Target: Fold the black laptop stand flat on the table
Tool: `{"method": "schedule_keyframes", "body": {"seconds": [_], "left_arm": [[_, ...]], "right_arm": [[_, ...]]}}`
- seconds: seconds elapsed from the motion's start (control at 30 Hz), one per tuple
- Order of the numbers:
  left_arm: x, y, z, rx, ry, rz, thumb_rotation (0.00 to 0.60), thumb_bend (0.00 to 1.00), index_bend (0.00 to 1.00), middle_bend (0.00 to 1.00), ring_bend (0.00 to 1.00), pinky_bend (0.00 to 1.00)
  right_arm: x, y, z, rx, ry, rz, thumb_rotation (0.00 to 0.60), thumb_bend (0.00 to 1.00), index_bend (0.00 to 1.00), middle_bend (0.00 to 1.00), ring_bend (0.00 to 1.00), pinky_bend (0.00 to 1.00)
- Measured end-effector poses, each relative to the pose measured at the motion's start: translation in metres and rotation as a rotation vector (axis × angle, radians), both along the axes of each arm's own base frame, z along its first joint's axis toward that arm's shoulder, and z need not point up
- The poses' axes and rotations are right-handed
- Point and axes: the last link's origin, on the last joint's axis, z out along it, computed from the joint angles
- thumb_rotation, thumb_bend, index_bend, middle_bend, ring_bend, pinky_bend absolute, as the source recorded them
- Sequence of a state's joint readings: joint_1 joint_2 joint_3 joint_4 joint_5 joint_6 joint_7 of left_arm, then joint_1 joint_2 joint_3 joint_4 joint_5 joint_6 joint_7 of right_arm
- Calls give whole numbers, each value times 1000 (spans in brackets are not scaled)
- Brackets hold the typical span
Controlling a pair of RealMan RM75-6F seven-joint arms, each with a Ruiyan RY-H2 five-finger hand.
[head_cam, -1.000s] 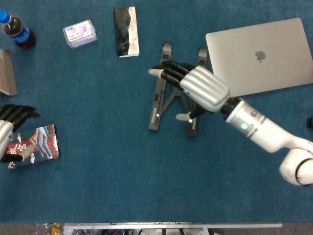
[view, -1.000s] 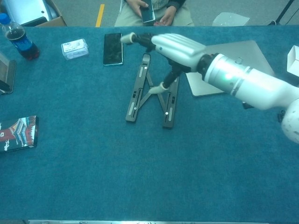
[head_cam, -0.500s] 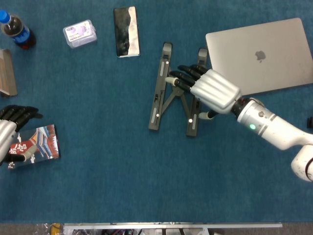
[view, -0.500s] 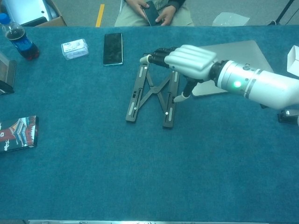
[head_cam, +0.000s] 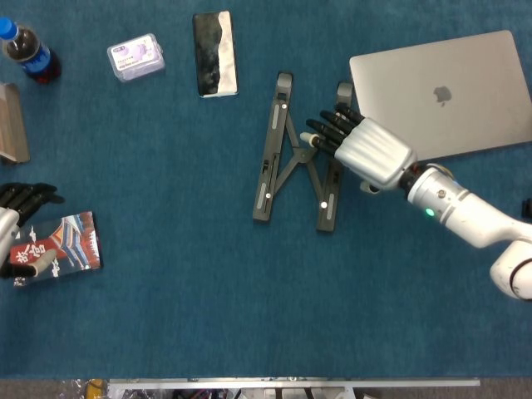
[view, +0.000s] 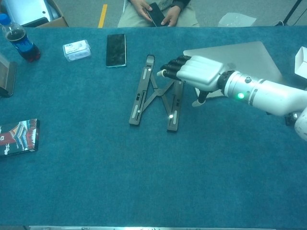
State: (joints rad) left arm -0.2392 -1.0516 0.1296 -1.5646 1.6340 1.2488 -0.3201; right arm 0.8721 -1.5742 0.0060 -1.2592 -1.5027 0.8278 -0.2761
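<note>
Fingers (head_cam: 328, 133) of the right robot hand (head_cam: 366, 150) reach out over the right rail of the stand (head_cam: 295, 162), lying loosely apart and gripping nothing; whether their tips touch the rail cannot be told. That stand, black, lies mid-surface with its two long rails splayed toward the near edge and a cross-brace between them, low against the blue surface (head_cam: 208, 291). Just right of it, touching or nearly touching the hand's back, sits a closed silver laptop (head_cam: 449, 96). Beyond the stand to the left lies a dark phone (head_cam: 214, 53), and further left a small clear box (head_cam: 135, 56) with a printed label, its contents too small to make out. A cola bottle (head_cam: 27, 51) with a blue cap, holding dark drink, stands at the far left corner, with a brownish block (head_cam: 12, 123) just nearer. The left robot hand (head_cam: 15, 229) hovers at the left edge, dark fingers slightly spread, its thumb above a red-and-blue printed packet (head_cam: 66, 243); it grasps nothing.
</note>
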Motion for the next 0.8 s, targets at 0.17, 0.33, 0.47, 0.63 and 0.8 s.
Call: {"method": "schedule_keyframes", "body": {"seconds": [0.17, 0.33, 0.47, 0.63, 0.8], "left_arm": [[1, 12, -6, -38, -17, 10, 600, 280, 226, 174, 148, 110], [12, 26, -16, -115, -14, -4, 600, 280, 226, 172, 148, 110], [28, 38, -27, -183, -29, -29, 600, 280, 226, 171, 148, 110], [48, 51, -41, -264, -45, -69, 600, 280, 227, 159, 146, 110], [62, 58, -55, -324, -44, -101, 600, 280, 226, 128, 132, 110]], "right_arm": [[0, -2, -12, -46, 27, 73, 600, 0, 0, 24, 0, 60], [2, 0, -24, -74, 45, 143, 600, 0, 0, 23, 0, 56], [7, 1, -29, -107, 48, 209, 600, 0, 0, 22, 0, 50], [11, 3, -36, -131, 41, 259, 600, 0, 0, 22, 0, 38], [17, 6, -42, -140, 15, 291, 600, 0, 0, 22, 0, 38]]}}
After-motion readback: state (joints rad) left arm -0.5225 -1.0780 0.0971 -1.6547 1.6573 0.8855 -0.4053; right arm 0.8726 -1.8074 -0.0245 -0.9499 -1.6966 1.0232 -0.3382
